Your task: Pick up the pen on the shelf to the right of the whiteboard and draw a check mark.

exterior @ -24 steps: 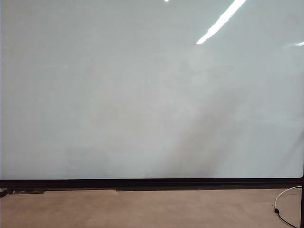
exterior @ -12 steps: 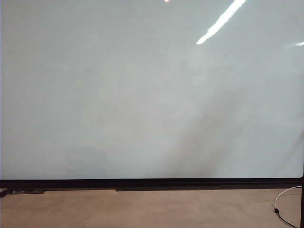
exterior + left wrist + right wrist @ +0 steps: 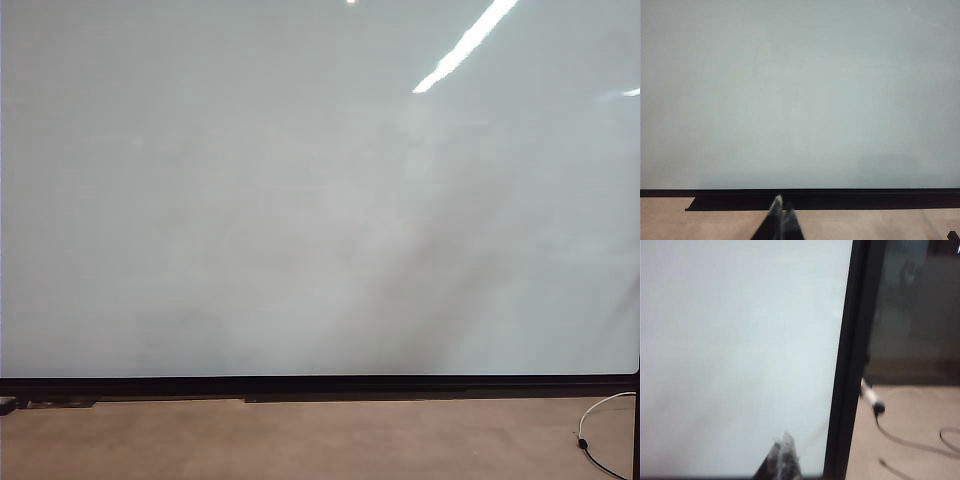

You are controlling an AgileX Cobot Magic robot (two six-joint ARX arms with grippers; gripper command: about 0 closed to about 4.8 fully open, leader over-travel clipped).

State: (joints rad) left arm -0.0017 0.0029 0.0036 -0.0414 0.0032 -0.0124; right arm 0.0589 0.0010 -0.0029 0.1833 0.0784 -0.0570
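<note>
Right now my exterior view is almost all whiteboard [image 3: 300, 200], glossy and unmarked, with its black bottom frame [image 3: 320, 385] running across just above the floor [image 3: 300, 440]. I see neither arm nor gripper here. A white cable with a dark plug [image 3: 590, 430] lies on the floor below the board's lower right corner, beside the black right post [image 3: 636, 420]. I cannot make out any check mark on the board.

Next, my left wrist view faces the whiteboard [image 3: 800, 90] square on. The left gripper [image 3: 782, 220] shows only its two dark fingertips, pressed together and empty, pointing level toward the board's bottom frame [image 3: 815, 197] and standing apart from it.

Last, my right wrist view is blurred. The right gripper [image 3: 784, 452] points at the whiteboard [image 3: 740, 340] near its black right edge frame [image 3: 852, 365]; its fingertips sit together, closed on nothing. Just beyond that frame a slim white thing with a dark tip [image 3: 871, 399] pokes out. It is the end of a cable, not the pen. A cable [image 3: 910, 440] trails across the floor beyond it.
</note>
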